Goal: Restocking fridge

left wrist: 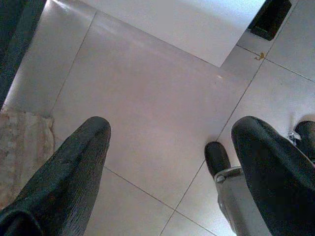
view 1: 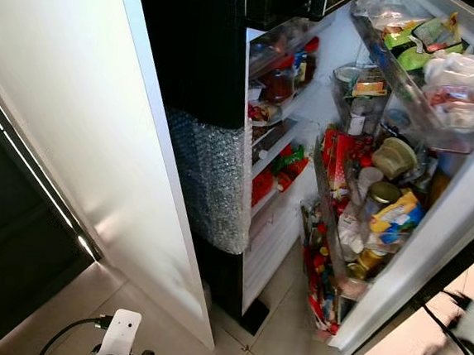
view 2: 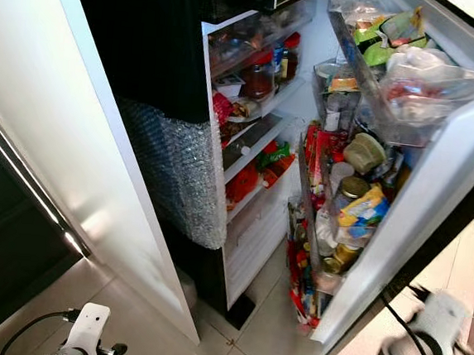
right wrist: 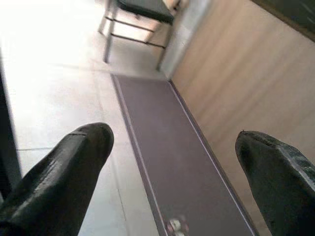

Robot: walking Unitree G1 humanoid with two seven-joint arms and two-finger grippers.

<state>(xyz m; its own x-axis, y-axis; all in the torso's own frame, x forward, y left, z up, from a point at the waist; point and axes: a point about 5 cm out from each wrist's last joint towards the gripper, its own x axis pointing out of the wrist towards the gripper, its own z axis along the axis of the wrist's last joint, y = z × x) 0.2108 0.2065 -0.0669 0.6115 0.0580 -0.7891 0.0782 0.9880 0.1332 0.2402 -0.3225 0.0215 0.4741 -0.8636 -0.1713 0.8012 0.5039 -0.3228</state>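
Observation:
The fridge [view 1: 219, 192] stands open before me, its inner shelves [view 1: 275, 139] holding jars, bottles and red packets. Its open door [view 1: 430, 244] swings out on the right, with racks crammed with jars, a yellow packet [view 1: 396, 215] and plastic bags [view 1: 462, 77]. Both arms hang low. My left gripper [left wrist: 172, 147] is open over pale floor tiles, nothing between its fingers. My right gripper [right wrist: 172, 157] is open too, above a grey runner mat [right wrist: 167, 162] beside a wooden panel.
A tall white panel [view 1: 67, 129] rises left of the fridge, a dark cabinet [view 1: 6, 249] beyond it. Bubble wrap [view 1: 211, 184] covers the fridge's side edge. A beige rug corner [left wrist: 24, 147] lies on the tiles. A chair [right wrist: 142, 14] stands past the mat.

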